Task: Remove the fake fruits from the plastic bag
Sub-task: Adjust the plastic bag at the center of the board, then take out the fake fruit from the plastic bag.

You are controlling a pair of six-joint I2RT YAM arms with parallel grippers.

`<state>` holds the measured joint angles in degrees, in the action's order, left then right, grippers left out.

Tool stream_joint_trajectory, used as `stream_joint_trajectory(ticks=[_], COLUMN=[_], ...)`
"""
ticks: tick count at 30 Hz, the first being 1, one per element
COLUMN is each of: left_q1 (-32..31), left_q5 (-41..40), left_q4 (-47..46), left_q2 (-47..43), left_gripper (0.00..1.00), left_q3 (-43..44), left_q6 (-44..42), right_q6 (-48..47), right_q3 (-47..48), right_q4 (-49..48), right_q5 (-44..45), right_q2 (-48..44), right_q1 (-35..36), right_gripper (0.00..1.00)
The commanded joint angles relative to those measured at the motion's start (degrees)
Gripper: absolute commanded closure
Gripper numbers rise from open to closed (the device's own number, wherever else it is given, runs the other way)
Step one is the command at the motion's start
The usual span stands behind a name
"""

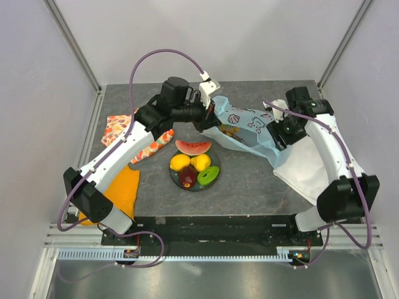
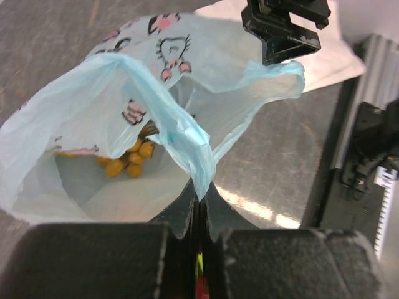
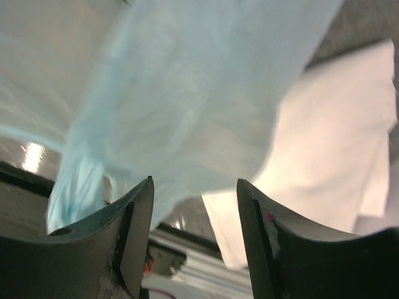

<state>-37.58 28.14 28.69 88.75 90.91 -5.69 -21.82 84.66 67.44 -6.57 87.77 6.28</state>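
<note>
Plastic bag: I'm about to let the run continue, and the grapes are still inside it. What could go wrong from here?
1. The left gripper pinches the plastic bag by only a thin fold of its rim; pulling could tear the film or let it slip.
2. The right gripper is open with film hanging loose in front of it, so the mouth may sag shut over the grape bunch deep inside.

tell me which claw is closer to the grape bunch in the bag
Left. The left claw is shut on the mouth rim of the plastic bag, the grape bunch just inside. The right claw sits open at the bag's other end, farther from the grapes.
</note>
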Motion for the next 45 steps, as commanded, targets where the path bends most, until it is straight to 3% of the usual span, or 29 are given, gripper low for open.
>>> stream_joint_trajectory(ticks=[1, 4, 5, 8, 11, 15, 20, 28, 33, 37, 39, 45], left_q1=[-0.2, -1.0, -1.0, -0.9, 0.4, 2.4, 5.6, 7.0, 9.7, 10.6, 10.8, 11.0], left_q5=[11.1, 12.0, 11.9, 8.4, 5.7, -1.5, -4.2, -2.2, 2.6, 5.3, 6.6, 8.2], left_q4=[-0.5, -0.4, -0.4, -0.7, -1.3, -1.5, -2.1, -3.1, -4.9, -5.8, -6.1, -6.9], left_q2=[-1.9, -1.0, -0.4, 0.9, 1.9, 2.7, 3.7, 4.1, 5.8, 7.7, 8.4, 8.9], left_gripper=[0.98, 0.98, 0.98, 0.98, 0.98, 0.98, 0.98, 0.98, 0.98, 0.98, 0.98, 0.98], left_q3=[3.8, 4.1, 3.3, 1.1, -0.5, -0.6, 0.9, 0.1, 0.5, 1.5, 2.1, 2.1], left_q6=[-1.3, -0.7, 0.6, 3.8, 9.2, 14.0, 18.1, 18.9, 20.4, 20.1, 20.0, 19.8], right_q6=[-10.2, -18.5, -20.6, -28.0, -24.7, -25.8, -25.5, -8.6, -3.9, -0.6, 0.6, 0.7], right_q3=[-1.4, 3.5, 7.5, 12.5, 12.5, 13.9, 11.1, 8.1, 7.3, 11.2, 13.2, 21.5], right_q4=[9.5, 10.3, 10.7, 10.9, 3.3, 0.4, -5.7, -26.5, -36.7, -39.4, -39.8, -38.7], right_q5=[8.8, 0.5, -9.8, -26.6, -28.8, -33.4, -33.1, -24.3, -15.5, -9.1, -6.8, -3.3], right_q2=[-5.8, -8.3, -8.6, -7.5, -4.3, 2.0, 7.7, 16.3, 19.9, 26.4, 29.0, 41.0], right_q1=[-1.1, -1.5, -1.5, -0.5, 4.4, 10.6, 14.7, 16.3, 16.7, 16.9, 16.8, 16.9], right_gripper=[0.38, 0.38, 0.38, 0.34, 0.37, 0.49, 0.52, 0.5, 0.34, 0.22, 0.02, 0.02])
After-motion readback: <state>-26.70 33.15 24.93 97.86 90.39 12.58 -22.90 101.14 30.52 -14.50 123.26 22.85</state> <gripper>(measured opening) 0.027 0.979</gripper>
